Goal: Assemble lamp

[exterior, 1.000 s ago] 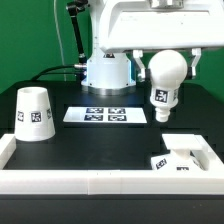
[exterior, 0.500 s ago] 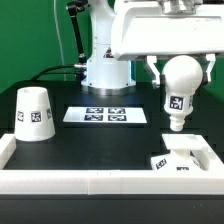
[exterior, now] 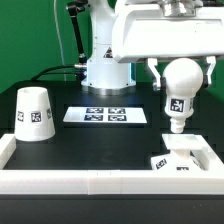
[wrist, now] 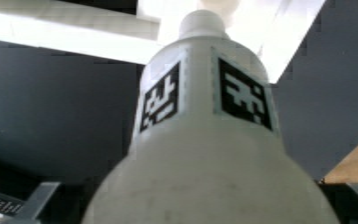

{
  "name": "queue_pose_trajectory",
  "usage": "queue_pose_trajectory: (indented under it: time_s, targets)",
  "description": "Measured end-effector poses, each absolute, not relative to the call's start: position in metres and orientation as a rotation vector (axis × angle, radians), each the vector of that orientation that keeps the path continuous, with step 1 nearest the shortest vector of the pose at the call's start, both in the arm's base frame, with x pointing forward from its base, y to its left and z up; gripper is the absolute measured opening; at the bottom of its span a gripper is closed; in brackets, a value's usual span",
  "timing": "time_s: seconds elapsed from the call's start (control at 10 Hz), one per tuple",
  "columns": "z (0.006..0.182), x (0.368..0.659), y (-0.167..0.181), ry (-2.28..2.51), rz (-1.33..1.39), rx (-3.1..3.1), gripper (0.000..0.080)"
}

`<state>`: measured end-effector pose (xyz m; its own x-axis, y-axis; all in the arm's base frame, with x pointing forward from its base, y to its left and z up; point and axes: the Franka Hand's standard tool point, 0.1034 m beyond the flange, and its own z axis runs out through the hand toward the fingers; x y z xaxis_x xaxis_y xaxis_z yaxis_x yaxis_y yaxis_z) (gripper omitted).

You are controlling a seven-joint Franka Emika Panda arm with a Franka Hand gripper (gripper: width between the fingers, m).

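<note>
My gripper is shut on the white ball-shaped bulb and holds it in the air, stem down, with a tag on its neck. The bulb hangs just above the flat square base, which lies in the front corner at the exterior view's right. In the wrist view the bulb fills the picture, its tagged neck pointing away from the camera; my fingers show at the bottom corners, either side of it. The tapered shade stands on the table at the exterior view's left, apart from the gripper.
The marker board lies flat in the middle of the black table. A raised white wall runs along the front and sides. The robot's white pedestal stands at the back.
The gripper carried the bulb toward the exterior view's right and slightly down, from beside the pedestal to above the base. In the last half second it has hardly moved.
</note>
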<state>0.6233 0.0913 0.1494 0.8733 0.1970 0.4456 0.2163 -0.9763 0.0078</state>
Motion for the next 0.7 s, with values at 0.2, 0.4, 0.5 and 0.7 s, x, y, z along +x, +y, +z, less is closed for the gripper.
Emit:
queue_pose_trajectory:
  time_s: [0.2,0.4,0.5,0.7]
  targets:
    - [0.142,0.625,0.093,-0.334,-0.695,-3.001,0.0576]
    - [0.137,0.622,0.096,-0.341,-0.681,-3.002,0.0576]
    - [0.134,0.621,0.098,-0.347,-0.675,-3.002,0.0576]
    - [0.13,0.619,0.099,-0.35,-0.664,-3.003,0.0576]
